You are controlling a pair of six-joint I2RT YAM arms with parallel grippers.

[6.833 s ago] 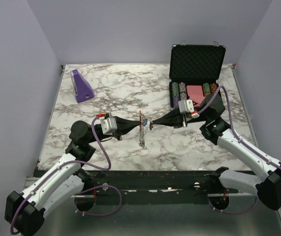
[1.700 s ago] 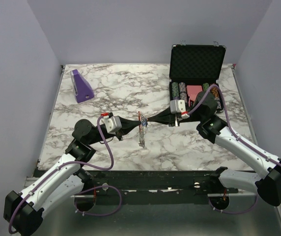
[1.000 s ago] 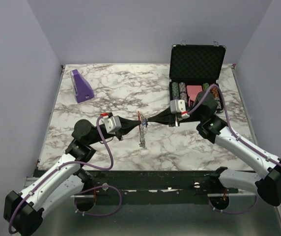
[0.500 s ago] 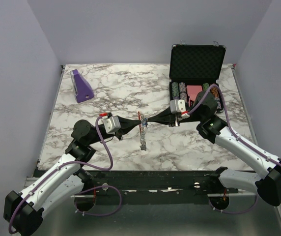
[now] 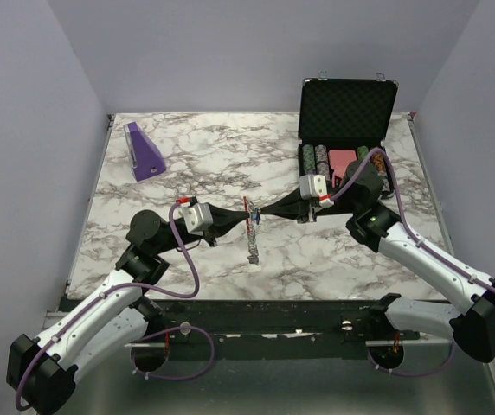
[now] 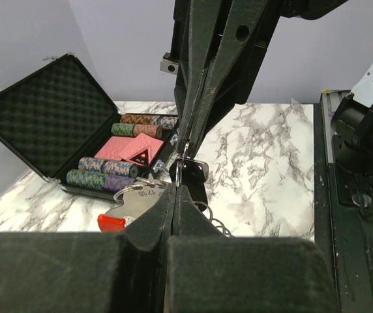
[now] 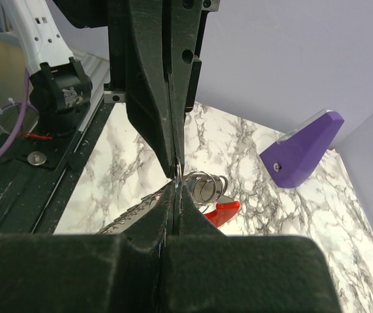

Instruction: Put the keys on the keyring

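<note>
Little being changed since last second: left hand [image 5: 241, 218] being kept clenched on keyring [image 5: 250, 239], right hand [image 5: 262, 213] seemingly on key [image 6: 190, 176]; threading being stalled.

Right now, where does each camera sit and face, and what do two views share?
Top external: above, behind the bases, looking down at the marble table; both arms show, left claw meeting right claw at the keyring.
Left wrist: on the left arm, facing right toward the poker chip case; own claw below, right claw opposite.
Right wrist: on the right arm, facing left toward the purple wedge block; own claw below, left claw opposite.
Shared: both wrist views show the keyring.
</note>
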